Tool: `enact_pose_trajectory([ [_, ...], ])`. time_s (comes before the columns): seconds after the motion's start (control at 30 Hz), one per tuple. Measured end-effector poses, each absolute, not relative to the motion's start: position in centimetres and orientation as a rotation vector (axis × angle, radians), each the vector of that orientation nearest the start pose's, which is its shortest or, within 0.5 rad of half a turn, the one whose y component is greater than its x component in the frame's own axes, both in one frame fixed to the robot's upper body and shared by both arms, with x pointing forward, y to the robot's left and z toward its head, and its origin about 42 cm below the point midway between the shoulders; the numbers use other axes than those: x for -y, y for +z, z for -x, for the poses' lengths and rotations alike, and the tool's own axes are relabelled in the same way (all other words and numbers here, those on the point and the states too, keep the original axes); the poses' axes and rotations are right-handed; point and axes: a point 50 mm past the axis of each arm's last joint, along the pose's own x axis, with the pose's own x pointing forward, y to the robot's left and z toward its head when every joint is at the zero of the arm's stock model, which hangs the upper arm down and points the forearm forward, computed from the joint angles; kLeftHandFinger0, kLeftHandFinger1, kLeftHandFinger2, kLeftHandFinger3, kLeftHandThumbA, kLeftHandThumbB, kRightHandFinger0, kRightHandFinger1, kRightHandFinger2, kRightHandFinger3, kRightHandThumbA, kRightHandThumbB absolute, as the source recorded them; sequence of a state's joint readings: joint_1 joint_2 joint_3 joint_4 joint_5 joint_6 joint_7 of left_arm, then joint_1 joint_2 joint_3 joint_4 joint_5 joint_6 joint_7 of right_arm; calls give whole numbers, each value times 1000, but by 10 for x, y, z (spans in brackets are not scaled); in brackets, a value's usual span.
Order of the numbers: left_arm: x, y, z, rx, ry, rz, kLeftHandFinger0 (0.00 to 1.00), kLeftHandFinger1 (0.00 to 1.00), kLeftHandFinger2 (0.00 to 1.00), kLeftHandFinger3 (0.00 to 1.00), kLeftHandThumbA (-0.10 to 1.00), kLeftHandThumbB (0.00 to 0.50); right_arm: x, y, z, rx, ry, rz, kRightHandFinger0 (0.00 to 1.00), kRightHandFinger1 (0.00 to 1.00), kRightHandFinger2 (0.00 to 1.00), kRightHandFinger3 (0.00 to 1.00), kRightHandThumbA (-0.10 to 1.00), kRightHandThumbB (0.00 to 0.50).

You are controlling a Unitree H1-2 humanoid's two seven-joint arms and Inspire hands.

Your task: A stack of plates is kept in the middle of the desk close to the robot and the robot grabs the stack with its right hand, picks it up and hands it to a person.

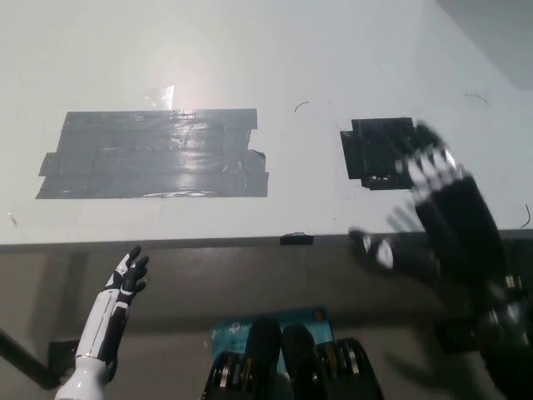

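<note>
The black right hand point(441, 208), blurred, fingers spread wide and holding nothing, hangs over the desk point(291, 58) front edge. The white left hand point(127, 275) rests below that edge, fingers loosely apart

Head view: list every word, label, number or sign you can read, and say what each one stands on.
None can be read.
Blue panel below the desk edge: pale marks, too small and blurred to read.
Grey tape patch: no print.
Black square patch: no print.
White desk: only faint scratches, no writing.
</note>
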State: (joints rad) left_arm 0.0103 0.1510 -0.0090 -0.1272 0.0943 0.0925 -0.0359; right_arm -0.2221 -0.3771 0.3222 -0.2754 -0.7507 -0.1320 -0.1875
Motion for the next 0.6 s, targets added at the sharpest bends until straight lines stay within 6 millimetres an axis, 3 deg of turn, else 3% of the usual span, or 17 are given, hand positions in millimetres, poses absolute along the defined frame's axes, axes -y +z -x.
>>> enact_pose_trajectory([
  [0.1,-253,124,-279,22,-36,-244,1000,1000,1000,1000,1000,12,213,214,-271,713,130,928,1000,1000,1000,1000,1000,348],
  [0.23,-253,125,-273,26,-37,-235,1000,1000,1000,1000,1000,27,222,171,-228,505,136,804,1000,1000,1000,1000,1000,316],
  [0.3,-252,125,-271,26,-40,-231,1000,1000,1000,1000,1000,32,223,156,-221,432,136,769,1000,1000,1000,1000,1000,358],
  [0.37,-250,122,-267,19,-47,-224,1000,1000,1000,1000,1000,18,225,136,-213,338,136,713,1000,1000,1000,1000,1000,357],
  [0.43,-249,118,-262,6,-49,-218,1000,1000,1000,1000,1000,37,225,124,-211,282,137,665,1000,1000,1000,1000,1000,346],
  [0.6,-247,110,-251,-18,-55,-211,1000,1000,1000,1000,1000,55,222,112,-211,217,141,578,1000,1000,1000,1000,1000,352],
])
